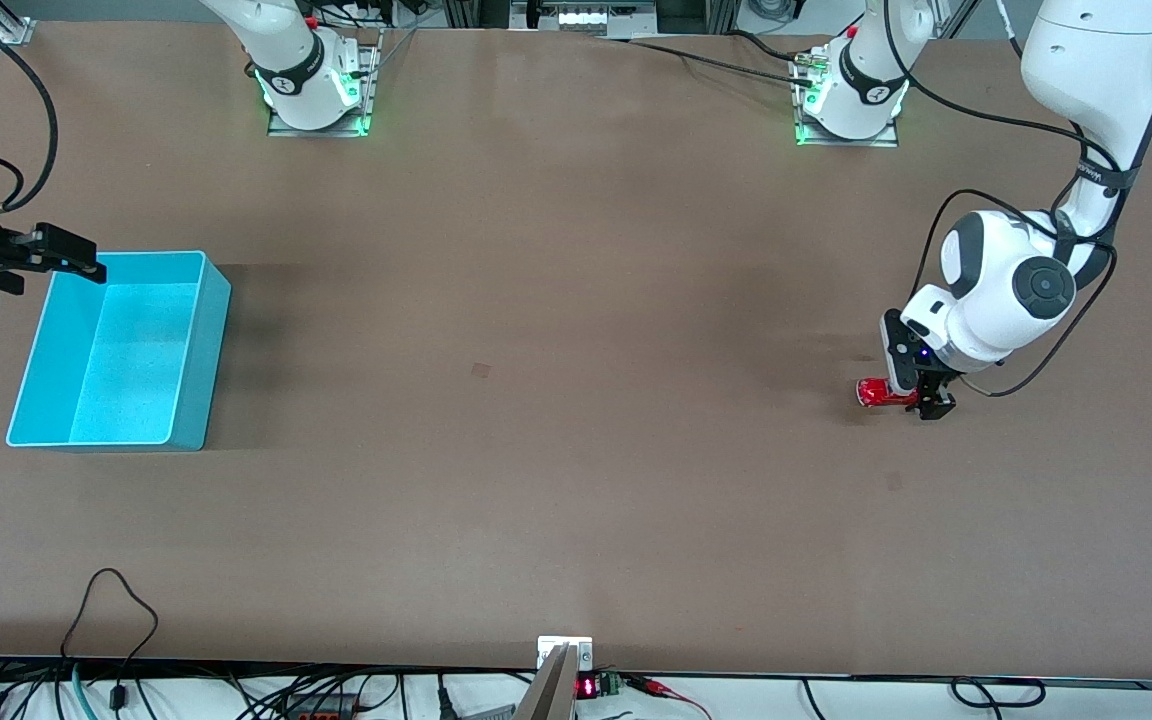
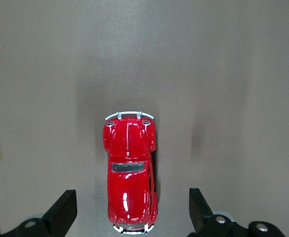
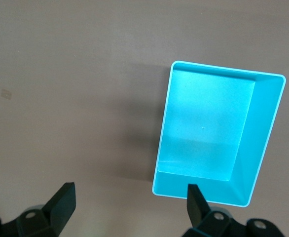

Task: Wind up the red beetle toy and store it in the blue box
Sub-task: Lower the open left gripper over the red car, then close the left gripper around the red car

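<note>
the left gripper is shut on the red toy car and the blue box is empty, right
Not quite. The left gripper is open, not shut on the red toy car: the left wrist view shows its fingers standing apart on either side of the car, with bare table between them and it. The blue box is indeed empty.

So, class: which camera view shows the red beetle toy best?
The left wrist view: the red beetle toy lies whole between the open left gripper's fingers. The front view shows only part of it, a small red shape beside that gripper. The right wrist view misses it.
</note>
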